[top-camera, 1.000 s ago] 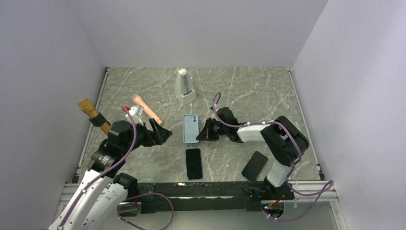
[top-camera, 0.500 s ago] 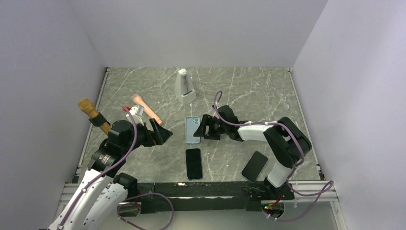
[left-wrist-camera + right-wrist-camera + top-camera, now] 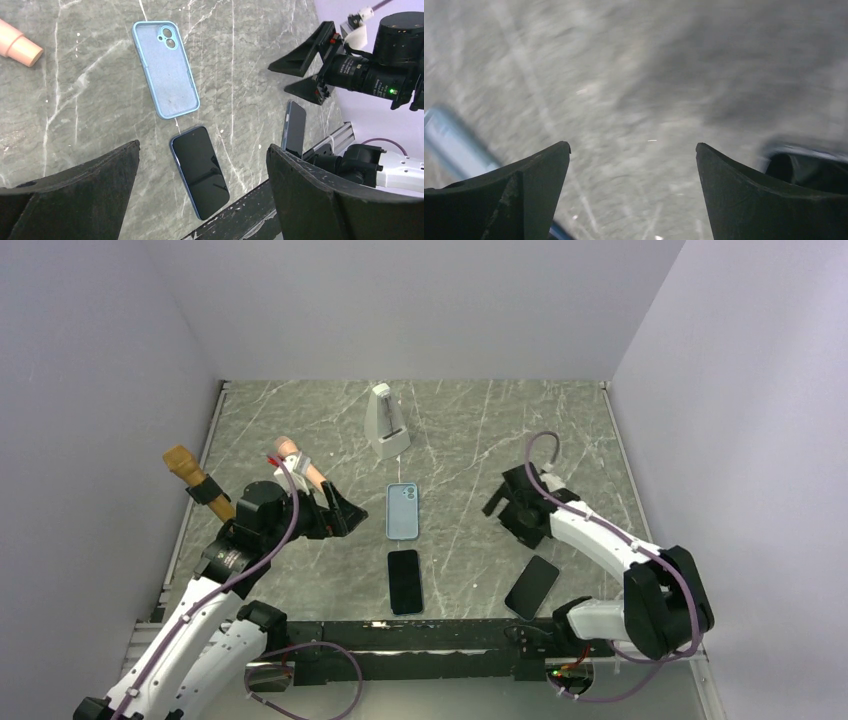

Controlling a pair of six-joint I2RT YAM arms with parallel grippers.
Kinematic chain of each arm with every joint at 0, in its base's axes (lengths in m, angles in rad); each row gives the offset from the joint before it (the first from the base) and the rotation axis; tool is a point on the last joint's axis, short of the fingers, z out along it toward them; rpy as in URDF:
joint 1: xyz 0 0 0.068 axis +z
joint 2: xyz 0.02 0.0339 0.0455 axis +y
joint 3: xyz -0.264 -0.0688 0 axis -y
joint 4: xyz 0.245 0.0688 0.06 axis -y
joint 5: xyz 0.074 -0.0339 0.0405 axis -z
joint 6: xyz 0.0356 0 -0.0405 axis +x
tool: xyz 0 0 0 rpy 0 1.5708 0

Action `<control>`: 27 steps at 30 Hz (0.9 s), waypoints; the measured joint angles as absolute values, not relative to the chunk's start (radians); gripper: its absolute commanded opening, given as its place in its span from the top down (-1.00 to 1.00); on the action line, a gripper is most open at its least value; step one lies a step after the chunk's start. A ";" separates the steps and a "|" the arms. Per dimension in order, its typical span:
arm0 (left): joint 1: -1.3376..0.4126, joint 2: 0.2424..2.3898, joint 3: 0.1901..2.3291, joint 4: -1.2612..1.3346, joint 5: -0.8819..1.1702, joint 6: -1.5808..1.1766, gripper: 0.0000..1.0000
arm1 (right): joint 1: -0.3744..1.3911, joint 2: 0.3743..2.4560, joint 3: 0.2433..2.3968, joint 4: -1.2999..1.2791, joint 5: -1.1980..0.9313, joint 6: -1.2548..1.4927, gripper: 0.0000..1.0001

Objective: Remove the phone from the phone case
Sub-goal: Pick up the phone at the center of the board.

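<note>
The light blue phone case [image 3: 402, 511] lies flat mid-table with its empty inside up, camera cutout at the far end [image 3: 165, 69]. Just in front of it a dark phone [image 3: 404, 581] lies screen up [image 3: 200, 171]. My left gripper [image 3: 345, 515] hovers open to the left of the case, with nothing between its fingers [image 3: 202, 146]. The right gripper [image 3: 503, 492] stands open well to the right of the case and touches nothing; its own view [image 3: 632, 145] is blurred marble with a blue edge at far left.
A second dark phone [image 3: 531, 586] lies near the right arm's base [image 3: 295, 128]. A white wedge-shaped object [image 3: 385, 423] stands behind the case. A pink cylinder [image 3: 300, 462] and a brown-handled tool [image 3: 190, 475] lie at the left.
The right gripper opened, let go of the case's right edge and drew back to the right. The case stayed in about the same spot. The left gripper edged toward it.
</note>
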State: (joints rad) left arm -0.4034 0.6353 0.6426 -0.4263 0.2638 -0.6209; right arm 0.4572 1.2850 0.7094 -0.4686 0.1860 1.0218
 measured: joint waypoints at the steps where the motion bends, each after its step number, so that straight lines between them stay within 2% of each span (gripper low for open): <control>1: -0.403 0.643 0.643 -0.421 0.266 -0.621 -0.99 | 0.429 1.280 0.706 -0.524 0.215 1.057 -1.00; 11: -0.403 0.629 0.642 -0.414 0.264 -0.611 -0.99 | 0.202 1.010 0.575 -0.824 0.350 1.251 -1.00; 20: -0.403 0.645 0.642 -0.405 0.265 -0.609 -0.99 | 0.168 1.002 0.548 -0.918 0.352 1.272 -1.00; 27: -0.403 0.667 0.638 -0.377 0.285 -0.613 -0.99 | 0.165 0.974 0.471 -0.847 0.224 1.171 -1.00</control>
State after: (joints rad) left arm -0.4034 0.6674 0.6380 -0.3771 0.2852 -0.6132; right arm 0.1654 0.9741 0.4709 -0.8474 0.2237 1.1709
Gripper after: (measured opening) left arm 0.994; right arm 0.995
